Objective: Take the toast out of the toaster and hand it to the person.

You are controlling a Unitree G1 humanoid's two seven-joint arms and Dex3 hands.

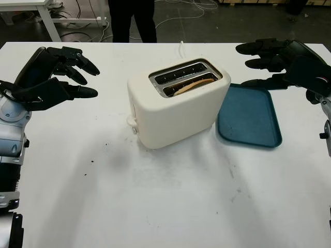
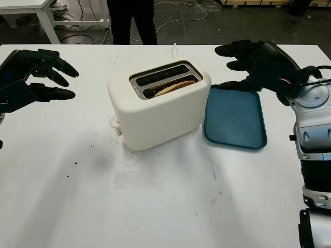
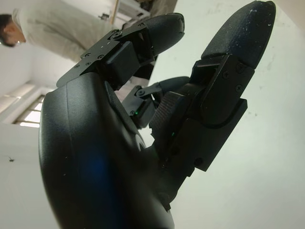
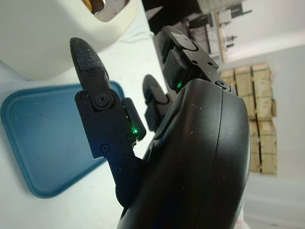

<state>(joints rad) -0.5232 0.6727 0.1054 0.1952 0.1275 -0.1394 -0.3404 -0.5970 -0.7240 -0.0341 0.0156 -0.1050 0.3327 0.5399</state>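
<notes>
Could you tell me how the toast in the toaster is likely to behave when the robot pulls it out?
The toast is a thin brown slice, so probably light, stiff and crumbly; crumbs already dot the table. It lies low and tilted in the toaster slot, so gripping its edge may be awkward.

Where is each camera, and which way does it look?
Eye views: on the head, looking down at the table, toaster, toast and tray; both hands show.
Left wrist: beside the open left hand, facing a person.
Right wrist: beside the open right hand, facing tray and toaster, shared with the eye views.
</notes>
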